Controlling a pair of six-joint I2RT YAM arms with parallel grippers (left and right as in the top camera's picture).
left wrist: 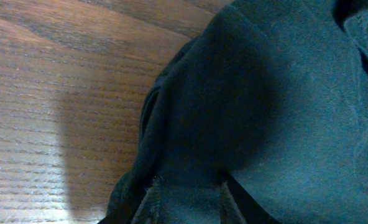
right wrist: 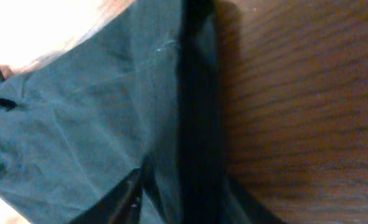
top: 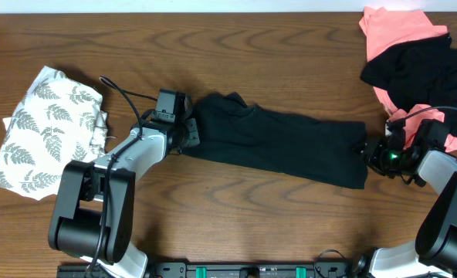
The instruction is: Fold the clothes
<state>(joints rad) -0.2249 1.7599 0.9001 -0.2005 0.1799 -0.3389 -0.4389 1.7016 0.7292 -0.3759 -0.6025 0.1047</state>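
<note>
As the task is to fold the clothes, the dark green garment [top: 282,143] lies drawn out in a long band across the middle of the wooden surface [top: 236,224], not yet held at either end. The left arm [top: 136,150] reaches to its left end, and the left wrist view shows cloth lying between the parted fingers at the bottom of the frame; the left jaws are judged part open, not yet clamped on the garment's edge. The right arm [top: 445,166] meets the opposite end, and the right wrist view shows a doubled hem running between the fingers; the right jaws are judged still closing on the cloth. Taking hold of both ends at once appears intended to keep the band taut and flat, so that a fold can be carried over without bunching. The garment already looks narrowed lengthwise, which suggests a fold partly made, with the end-to-end fold not yet done. A fern-print cloth [top: 51,131] sits folded at the far left, well apart from the work, probably set aside as finished. At the far right corner a coral garment [top: 394,27] and a black garment [top: 421,73] lie heaped together, touching, unfolded and presumably awaiting their turn. Count: two arms, one garment being worked on, one folded piece, two loose pieces visible in the heap; whether the heap hides more cannot be told.
</note>
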